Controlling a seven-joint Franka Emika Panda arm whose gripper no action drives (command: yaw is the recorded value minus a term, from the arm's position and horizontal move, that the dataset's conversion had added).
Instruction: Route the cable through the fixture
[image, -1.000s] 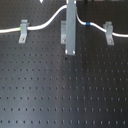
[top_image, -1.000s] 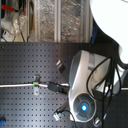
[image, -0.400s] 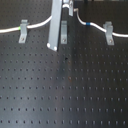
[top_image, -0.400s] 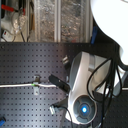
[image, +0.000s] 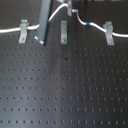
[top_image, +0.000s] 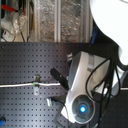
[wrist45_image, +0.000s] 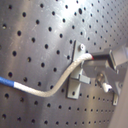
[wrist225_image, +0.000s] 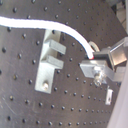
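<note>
Your fingers (wrist225_image: 98, 64) are pinched shut on the cable (wrist45_image: 60, 85), holding it just beside the fixture (image: 63, 31), the middle clip (straight-sided, slotted top). In the first exterior view the cable rises from behind that clip and is not yet in the slot. Outward, it runs past a blue band (image: 88, 23) to the right clip (image: 108, 32) and through the left clip (image: 22, 31). If you descend off-line, the cable could catch the slot's edge. The counter (image: 65, 90) in front lies open.
</note>
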